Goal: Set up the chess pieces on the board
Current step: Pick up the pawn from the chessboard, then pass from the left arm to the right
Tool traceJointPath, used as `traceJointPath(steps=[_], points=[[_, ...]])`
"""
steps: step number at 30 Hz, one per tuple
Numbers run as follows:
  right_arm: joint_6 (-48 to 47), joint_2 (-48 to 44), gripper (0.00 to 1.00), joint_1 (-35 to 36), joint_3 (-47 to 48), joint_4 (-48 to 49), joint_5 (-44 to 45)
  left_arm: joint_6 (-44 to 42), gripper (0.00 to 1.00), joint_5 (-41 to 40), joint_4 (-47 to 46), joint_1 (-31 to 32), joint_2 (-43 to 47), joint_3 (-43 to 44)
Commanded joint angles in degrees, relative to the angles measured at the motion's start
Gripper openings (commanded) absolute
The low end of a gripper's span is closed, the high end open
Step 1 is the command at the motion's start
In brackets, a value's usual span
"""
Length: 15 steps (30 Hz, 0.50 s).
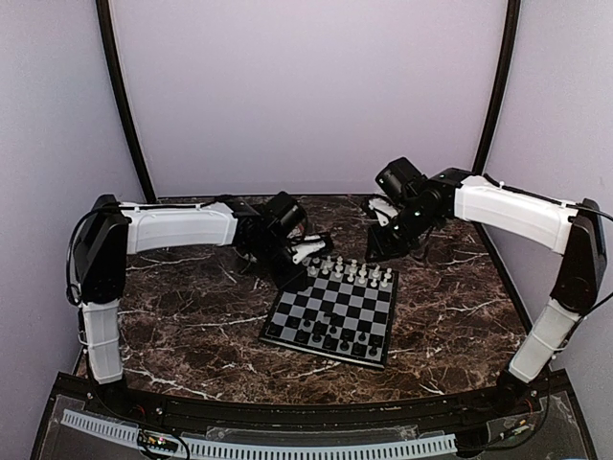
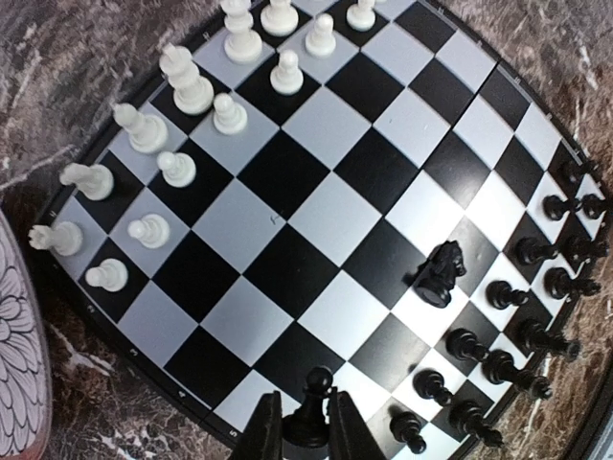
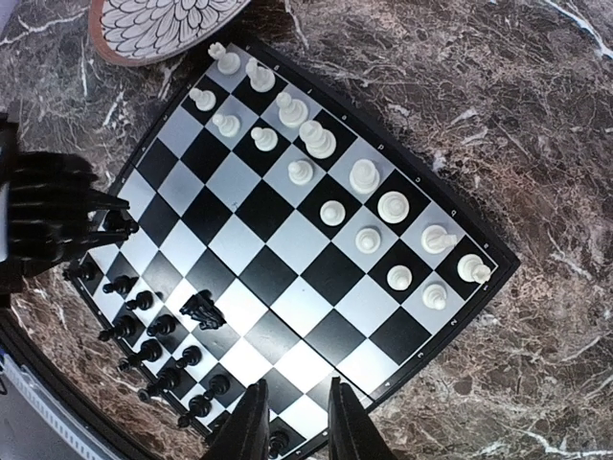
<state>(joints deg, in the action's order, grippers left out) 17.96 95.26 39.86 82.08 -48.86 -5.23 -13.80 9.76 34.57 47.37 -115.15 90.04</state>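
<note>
Your left pincer [image 2: 305, 407] pinches a black chessman [image 2: 313, 383] at the frame's lower edge, near a corner of the board [image 2: 316, 206], probably to seat it in black's back row. Your right pincer [image 3: 292, 422] hangs part-open and empty above the board's white side.

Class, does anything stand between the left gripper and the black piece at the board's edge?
Nothing visible does. The left gripper has a finger on each side of the black piece at the board's edge; the other black pieces stand clear of it.
</note>
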Motion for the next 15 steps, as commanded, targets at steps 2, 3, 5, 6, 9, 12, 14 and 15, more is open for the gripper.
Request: traceJointPath(steps=[2,3,5,6,9,12,14,15], points=[[3.2,1.2,0.23,-1.8,2.8,5.4,-8.0,2.5,0.16,6.2,-2.2,-1.7,7.7,0.7],[3.5,1.6,0.24,-1.9,3.2,5.9,-9.8,2.8,0.16,7.5,-2.4,-1.7,7.9,0.8],[4.2,2.4,0.25,-2.0,3.7,8.1,-14.0,3.5,0.16,9.3,-2.9,-1.8,8.6,1.0],[4.7,2.7,0.26,-2.0,3.7,9.4,-16.2,3.8,0.16,9.8,-4.0,-1.8,9.2,0.8],[6.3,4.2,0.29,-2.2,4.0,13.8,-23.1,5.7,0.16,12.3,-6.9,-1.8,10.9,-0.7],[6.9,6.4,0.32,-2.5,6.1,14.9,-26.2,7.1,0.16,13.2,-8.6,-1.8,11.3,-1.0],[7.5,7.9,0.34,-2.9,6.9,16.4,-29.2,8.1,0.17,13.6,-9.6,-1.8,11.7,-1.2],[7.8,8.8,0.35,-3.1,7.5,16.9,-31.5,8.4,0.17,14.0,-9.9,-1.8,12.0,-1.4]])
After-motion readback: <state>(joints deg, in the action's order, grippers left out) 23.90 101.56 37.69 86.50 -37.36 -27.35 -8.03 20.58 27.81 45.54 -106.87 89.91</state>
